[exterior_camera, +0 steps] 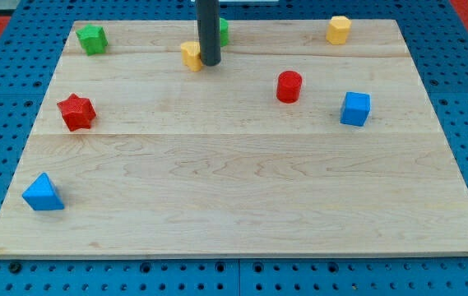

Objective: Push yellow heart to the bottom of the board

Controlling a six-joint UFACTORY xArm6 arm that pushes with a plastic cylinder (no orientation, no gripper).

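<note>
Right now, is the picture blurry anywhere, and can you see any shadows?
In the camera view everything looks sharp, from the blue triangle block to the yellow hexagon block; light is soft and even, no glare on the wooden board; blocks cast only faint, small shadows; my tip hides part of the yellow heart and a green block behind the rod.

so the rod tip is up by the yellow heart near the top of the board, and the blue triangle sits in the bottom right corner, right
Not quite. In the camera view my tip is indeed beside the yellow heart near the top of the board, but the blue triangle sits in the view's bottom left corner, not the bottom right.
</note>
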